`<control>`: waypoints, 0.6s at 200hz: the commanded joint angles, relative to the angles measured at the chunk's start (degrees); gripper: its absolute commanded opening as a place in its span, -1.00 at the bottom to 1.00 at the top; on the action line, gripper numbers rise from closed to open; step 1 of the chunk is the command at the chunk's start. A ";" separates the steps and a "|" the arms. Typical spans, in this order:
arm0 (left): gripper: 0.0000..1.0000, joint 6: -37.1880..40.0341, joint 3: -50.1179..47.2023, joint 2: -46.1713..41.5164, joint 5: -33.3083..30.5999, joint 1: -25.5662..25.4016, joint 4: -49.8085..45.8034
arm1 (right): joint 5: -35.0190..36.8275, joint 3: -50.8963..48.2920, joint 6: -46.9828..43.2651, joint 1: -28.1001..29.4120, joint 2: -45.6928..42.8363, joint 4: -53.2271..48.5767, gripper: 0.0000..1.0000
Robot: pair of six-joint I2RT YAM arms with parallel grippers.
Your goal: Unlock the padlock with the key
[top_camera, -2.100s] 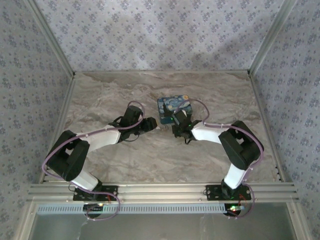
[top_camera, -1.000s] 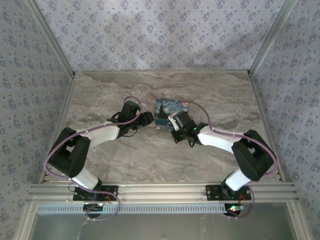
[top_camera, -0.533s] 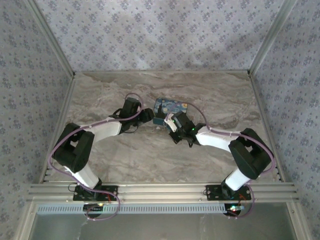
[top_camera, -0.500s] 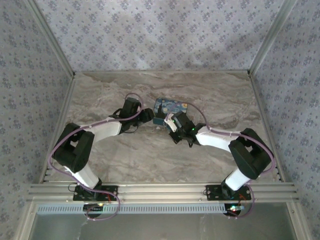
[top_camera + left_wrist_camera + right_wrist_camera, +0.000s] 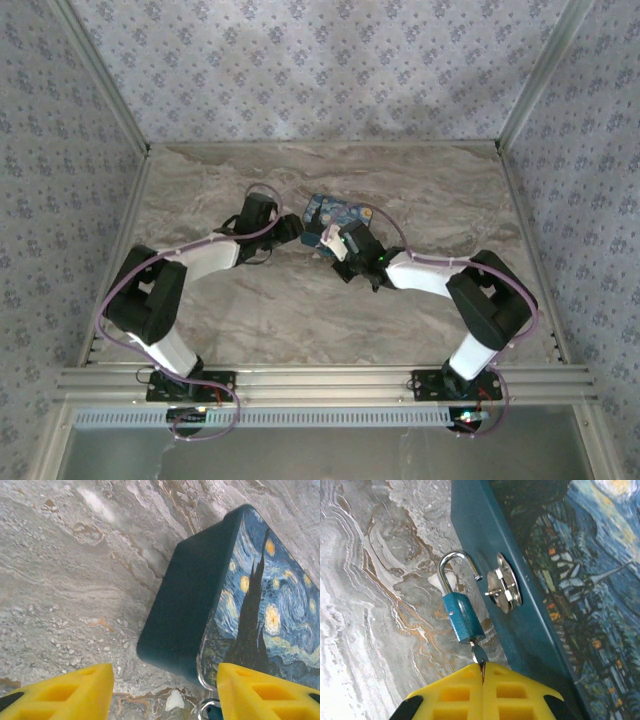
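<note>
The padlock [image 5: 462, 620] has a small blue body and a silvery shackle [image 5: 454, 562] that is swung open. The shackle's free end hangs beside the tin's metal hasp [image 5: 504, 587]. The key [image 5: 479, 655] sticks out of the padlock's bottom, and my right gripper [image 5: 482, 669] is shut on it. My left gripper [image 5: 165, 695] is open, its yellow fingers [image 5: 65, 692] on either side of the near corner of the blue-and-yellow painted tin [image 5: 200, 595] without touching it. From above, both grippers meet at the tin [image 5: 338, 211], the left gripper [image 5: 293, 228] on its left and the right gripper [image 5: 331, 240] at its front.
The tin lies on the marble-patterned table [image 5: 250, 300], behind its middle. Patterned walls and metal frame posts [image 5: 120, 120] close in the sides and back. The arm bases sit on the rail [image 5: 330, 380] at the near edge.
Both grippers have shifted toward the back left, and the tin has slid and turned a little with them. The right arm's elbow has swung outward.
</note>
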 commanded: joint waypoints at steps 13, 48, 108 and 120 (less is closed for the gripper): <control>0.13 1.84 3.43 2.06 -0.40 0.36 -0.38 | -2.40 3.11 -1.77 0.28 2.38 3.63 -1.00; 0.13 1.69 2.95 0.62 -0.73 0.76 -0.22 | -3.20 3.55 -1.52 1.15 1.56 3.14 -1.00; 0.13 2.50 -2.59 -7.57 -2.69 1.42 -1.24 | -1.76 -1.20 2.75 3.65 -8.79 -0.06 -1.00; 0.14 2.82 -3.97 -9.63 -3.19 1.42 -1.71 | -1.39 -2.79 4.16 3.86 -11.70 -0.59 -1.00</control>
